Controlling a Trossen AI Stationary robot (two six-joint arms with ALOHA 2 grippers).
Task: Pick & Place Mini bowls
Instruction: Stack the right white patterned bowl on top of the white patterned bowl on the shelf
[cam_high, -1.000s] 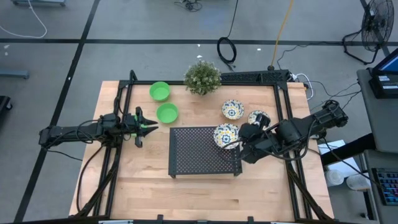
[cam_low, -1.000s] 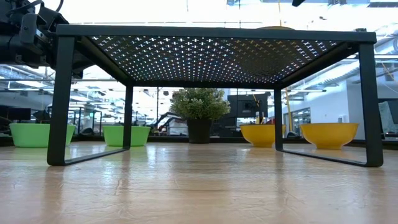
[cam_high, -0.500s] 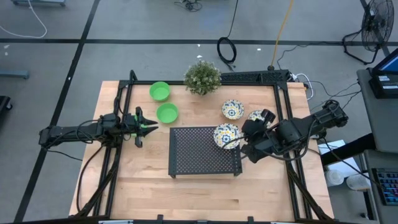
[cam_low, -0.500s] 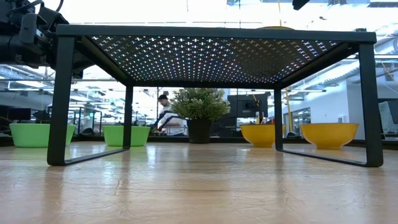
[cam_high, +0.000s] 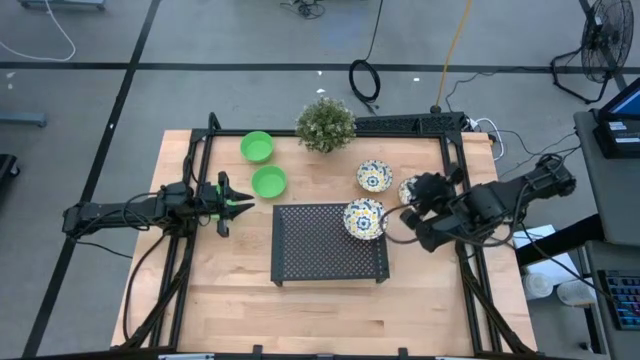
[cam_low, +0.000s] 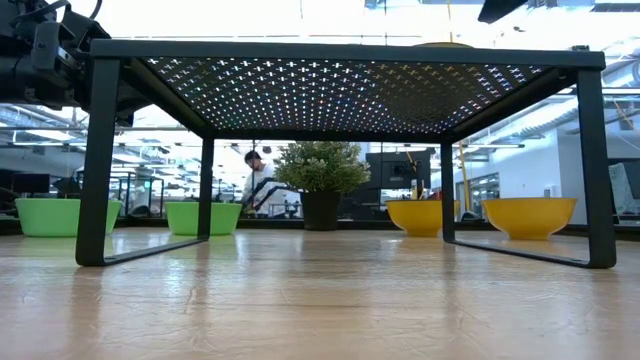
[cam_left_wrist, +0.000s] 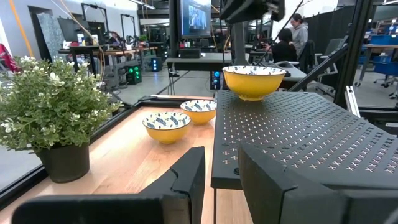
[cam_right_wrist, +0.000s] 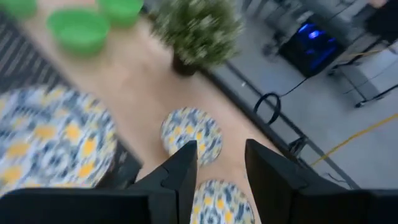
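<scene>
Patterned bowl (cam_high: 364, 218) sits free on the black mesh rack (cam_high: 325, 245), at the corner nearest my right gripper (cam_high: 415, 203). Two more patterned bowls (cam_high: 374, 177) on table behind the rack; the far-right one (cam_high: 408, 189) is partly hidden under my right arm. Green bowls (cam_high: 268, 182) near the plant (cam_high: 325, 123). Right fingers apart, nothing held. Vs 1 s ago: right gripper has backed off the rack bowl. Left gripper (cam_high: 228, 203) parked by the green bowls, fingers part open, unchanged.
</scene>
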